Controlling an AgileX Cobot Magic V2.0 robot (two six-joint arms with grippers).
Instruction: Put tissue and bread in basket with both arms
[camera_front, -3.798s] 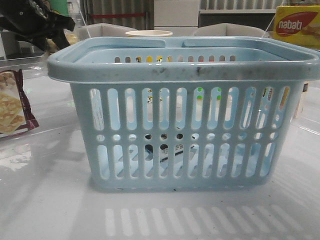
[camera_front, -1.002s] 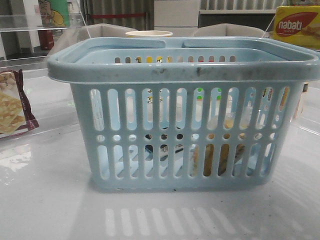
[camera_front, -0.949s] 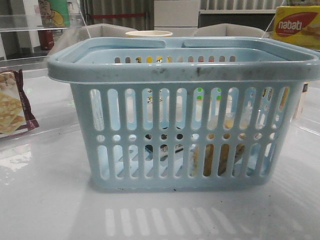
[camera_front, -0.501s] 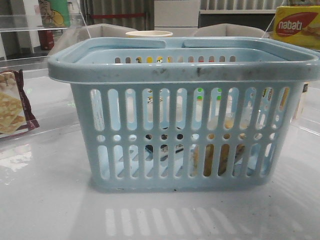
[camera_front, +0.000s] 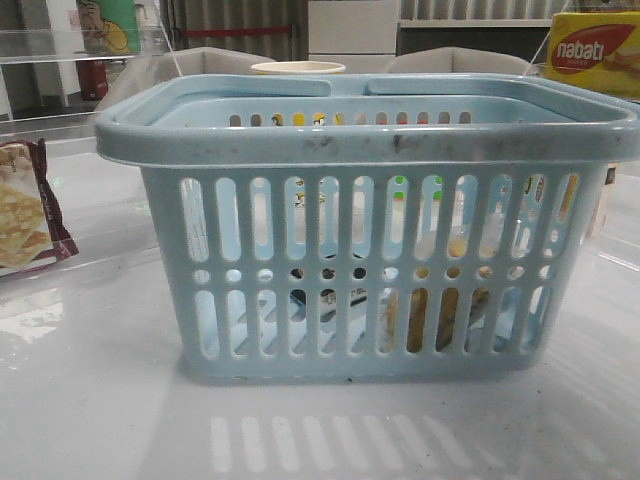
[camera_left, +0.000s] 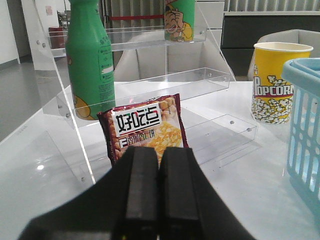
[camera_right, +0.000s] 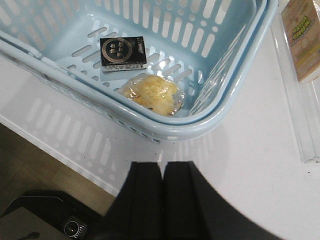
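The light-blue basket (camera_front: 370, 140) stands in the middle of the table and fills the front view. In the right wrist view the dark tissue pack (camera_right: 122, 53) and the bagged tan bread (camera_right: 152, 94) lie side by side on the floor of the basket (camera_right: 190, 127). Through the front slots the bread (camera_front: 445, 315) and the tissue (camera_front: 330, 305) show dimly. My right gripper (camera_right: 162, 167) is shut and empty, above the table outside the basket's corner. My left gripper (camera_left: 159, 152) is shut and empty, away from the basket (camera_left: 305, 120), pointing at a cracker packet.
A maroon-edged cracker packet (camera_left: 145, 127) leans on a clear acrylic shelf (camera_left: 150, 80) holding a green bottle (camera_left: 90, 60). A yellow popcorn cup (camera_left: 274, 80) stands by the basket. A yellow nabati box (camera_front: 595, 50) sits at the back right. The table edge (camera_right: 60, 150) is near the right gripper.
The bread now lies in the basket, where 3.8 s ago only the tissue showed. The dark arm at the top left has left the front view. Nothing moved in the last second.
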